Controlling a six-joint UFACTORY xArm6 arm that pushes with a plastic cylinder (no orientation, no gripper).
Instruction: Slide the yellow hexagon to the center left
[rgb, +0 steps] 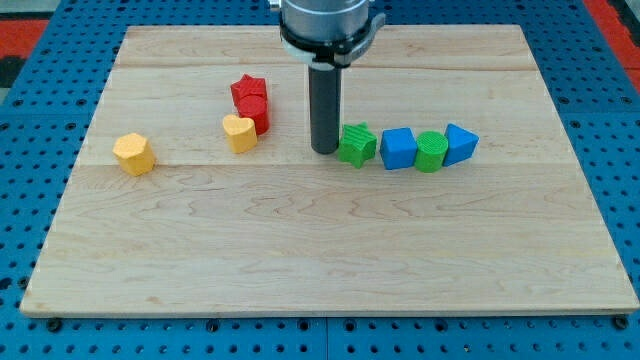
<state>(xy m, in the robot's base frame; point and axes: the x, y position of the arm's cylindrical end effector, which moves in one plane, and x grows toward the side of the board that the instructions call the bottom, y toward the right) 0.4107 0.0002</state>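
My tip (324, 150) stands just left of four blocks (408, 147).

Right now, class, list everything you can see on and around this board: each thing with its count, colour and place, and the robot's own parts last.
yellow hexagon: one, yellow, centre left of the board
yellow heart: one, yellow, left of centre, touching the red blocks
red star: one, red, above the heart
red cylinder: one, red, directly below the star
green star: one, green, just right of my tip
blue cube: one, blue, right of green star
green cylinder: one, green, right of cube
blue triangle: one, blue, row's right end
wooden board: one, light wood
pegboard: blue, around the board
my tip: one, dark rod, centre
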